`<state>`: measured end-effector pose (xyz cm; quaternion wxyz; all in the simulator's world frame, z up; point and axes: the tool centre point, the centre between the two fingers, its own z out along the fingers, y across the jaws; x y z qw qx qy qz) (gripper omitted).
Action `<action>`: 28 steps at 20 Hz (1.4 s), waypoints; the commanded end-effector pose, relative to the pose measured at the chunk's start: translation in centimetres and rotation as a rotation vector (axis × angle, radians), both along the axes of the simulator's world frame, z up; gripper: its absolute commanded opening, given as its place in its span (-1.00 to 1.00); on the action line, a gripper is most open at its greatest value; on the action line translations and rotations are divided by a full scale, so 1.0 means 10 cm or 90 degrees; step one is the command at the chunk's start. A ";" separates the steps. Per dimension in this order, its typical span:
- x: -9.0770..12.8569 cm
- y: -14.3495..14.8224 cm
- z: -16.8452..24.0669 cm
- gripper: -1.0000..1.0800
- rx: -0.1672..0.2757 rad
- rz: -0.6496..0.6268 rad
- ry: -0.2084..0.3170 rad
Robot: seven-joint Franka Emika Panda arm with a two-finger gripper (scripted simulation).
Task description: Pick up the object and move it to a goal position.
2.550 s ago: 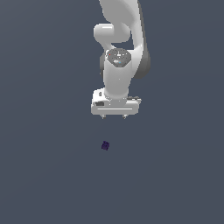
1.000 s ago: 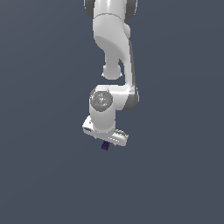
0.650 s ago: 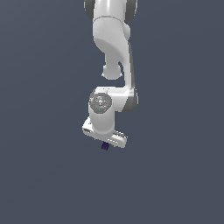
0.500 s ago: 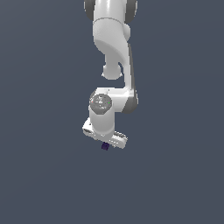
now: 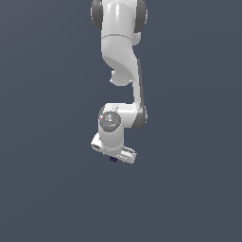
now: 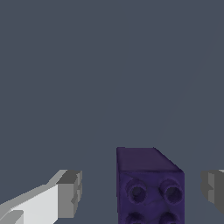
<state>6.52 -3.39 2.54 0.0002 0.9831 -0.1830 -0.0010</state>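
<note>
The object is a tiny dark purple toy brick with hollow round studs on its near face. In the wrist view it sits between my two fingers, the white-backed fingertip on one side and the grey fingertip on the other, with a gap on each side. My gripper is open around it and touches it on neither side. In the exterior view the brick peeks out just under the white hand, and my gripper hangs straight over it, its fingers mostly hidden by the hand.
A plain dark grey-blue floor fills both views. The white arm reaches down from the top of the exterior view. No goal marker and no other object shows.
2.5 s ago the hand hung well above the brick and toward the exterior view's right. It has since dropped onto it; over the last second it only settled slightly.
</note>
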 end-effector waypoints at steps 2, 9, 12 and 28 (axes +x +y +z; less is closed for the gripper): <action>0.02 0.00 -0.04 0.92 0.000 0.000 -0.001; 0.02 0.00 -0.03 -1.00 0.000 0.000 -0.001; 0.02 0.00 -0.03 -1.00 0.000 0.000 -0.001; 0.13 0.31 0.36 -1.00 -0.005 -0.052 -0.051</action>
